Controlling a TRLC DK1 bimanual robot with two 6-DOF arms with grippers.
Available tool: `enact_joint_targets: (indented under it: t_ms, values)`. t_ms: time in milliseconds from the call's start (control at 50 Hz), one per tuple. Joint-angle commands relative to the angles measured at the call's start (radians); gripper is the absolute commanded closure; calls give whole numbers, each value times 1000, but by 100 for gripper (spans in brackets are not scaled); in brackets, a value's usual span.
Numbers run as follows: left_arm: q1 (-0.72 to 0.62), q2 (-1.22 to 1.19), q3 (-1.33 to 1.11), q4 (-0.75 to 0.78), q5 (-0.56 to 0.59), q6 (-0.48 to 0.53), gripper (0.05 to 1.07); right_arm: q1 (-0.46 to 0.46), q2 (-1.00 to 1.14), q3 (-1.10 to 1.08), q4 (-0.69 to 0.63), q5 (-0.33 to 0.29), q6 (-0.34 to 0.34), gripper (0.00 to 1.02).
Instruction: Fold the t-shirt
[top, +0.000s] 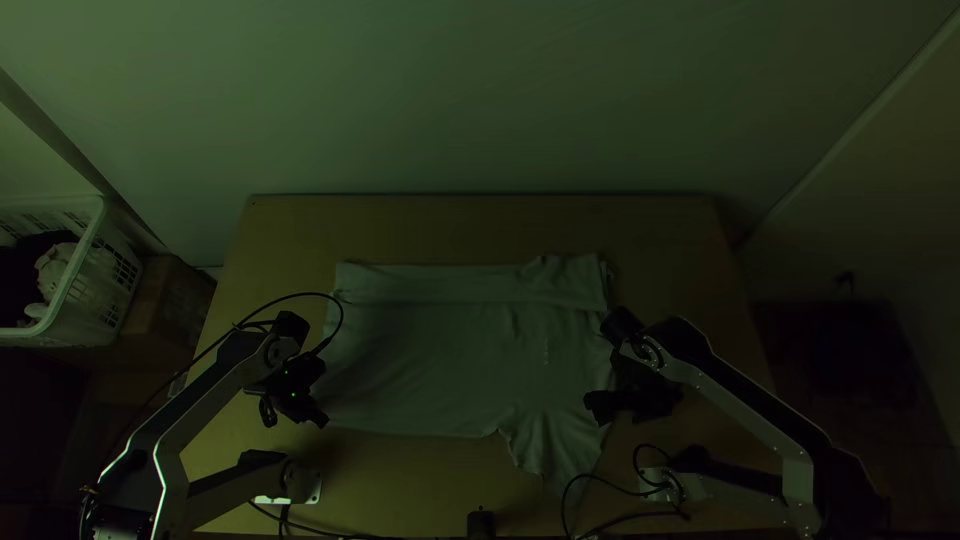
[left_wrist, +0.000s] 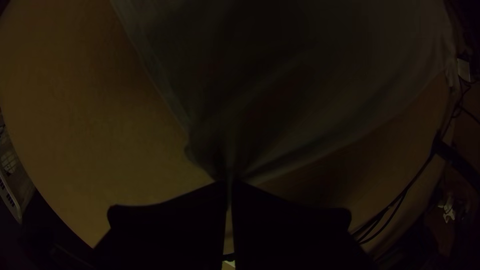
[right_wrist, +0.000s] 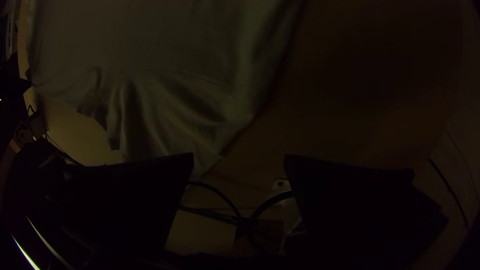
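**Pale cloth pinched at one end, the loose sleeve beside the right claw**

The t-shirt (top: 430, 350) lies spread on the table (top: 470, 230), its long axis running across from the left arm's side to the right arm's. A long strip (top: 430, 283) along the far side looks folded over onto the body, while the near sleeve (top: 545, 440) sticks out toward the table's near edge, rumpled.

The left claw (left_wrist: 229, 187) is clamped on the near corner (left_wrist: 227, 155) at the t-shirt's left end, probably the hem; the cloth gathers into creases where the jaws meet it. The right claw (right_wrist: 239, 160) has its jaws well apart with nothing between them, at the t-shirt's right end.

What matters next, I judge, is where that sleeve lies from the right claw: just beside it, toward the near edge and somewhat toward the left arm. The right arm is clearly the nearer one (the left has its corner to mind anyway). A short move that way should bring the sleeve or the near shoulder between the jaws, and both claws could then carry the near side toward the folded strip. Lifting only the held corner would likely skew the fold and leave the sleeve trailing.
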Motion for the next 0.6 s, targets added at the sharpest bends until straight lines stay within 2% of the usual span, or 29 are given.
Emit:
enact_joint_targets:
  t_ms: [0,160,380,500,580]
  values:
    - [7,11,8,-2,-5,29,104,51,55,-29,6,-7,45,20]
    - [22,15,5,1,-5,31,104,127,106,-54,62,-33,70,20]
    - [59,16,2,9,-5,57,104,150,184,-71,127,-62,70,20]
    - [75,19,3,15,-5,69,104,164,204,-86,173,-76,70,28]
    - [82,24,6,21,-5,75,104,180,222,-103,194,-88,73,29]
